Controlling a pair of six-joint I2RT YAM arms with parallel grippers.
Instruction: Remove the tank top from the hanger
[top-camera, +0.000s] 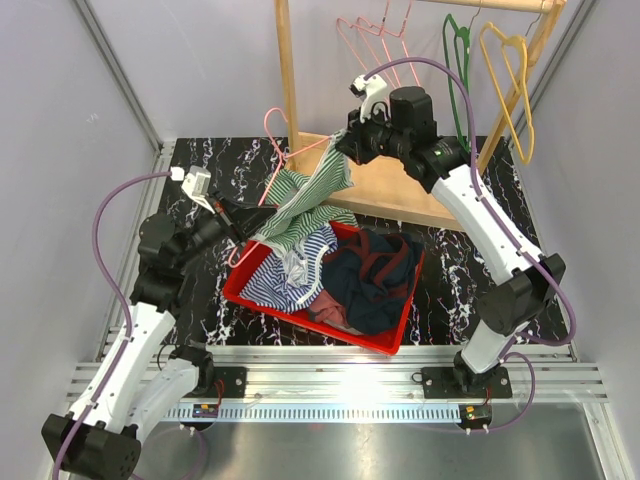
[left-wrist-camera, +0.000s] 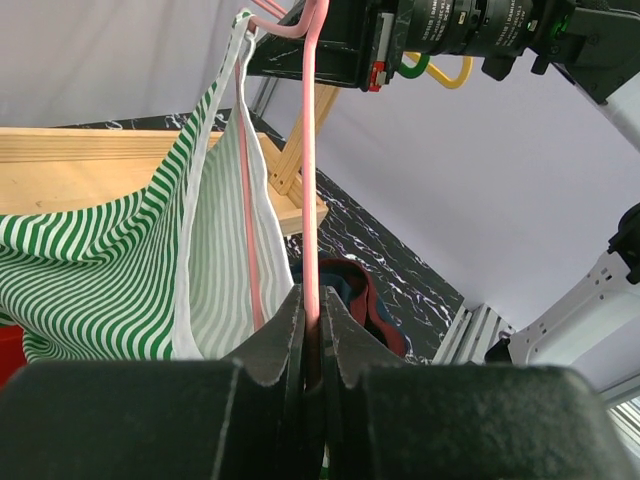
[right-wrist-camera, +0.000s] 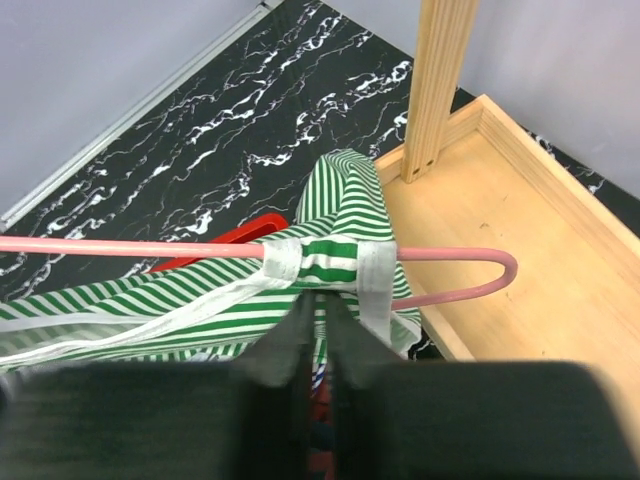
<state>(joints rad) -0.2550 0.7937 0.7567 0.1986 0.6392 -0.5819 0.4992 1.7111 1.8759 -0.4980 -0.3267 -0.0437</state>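
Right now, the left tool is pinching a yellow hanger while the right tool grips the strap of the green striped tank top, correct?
Not quite. The hanger in the left tool is pink, not yellow; the left wrist view shows it clearly. The rest holds: the right tool grips the strap of the green striped tank top.

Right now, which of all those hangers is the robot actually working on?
Start at the wooden rack at the back, then look down in front of it, above the red bin. There a pink hanger is gripped by the left gripper while the right gripper pinches its green-and-white striped tank top. The other hangers, on the rail, are bare.
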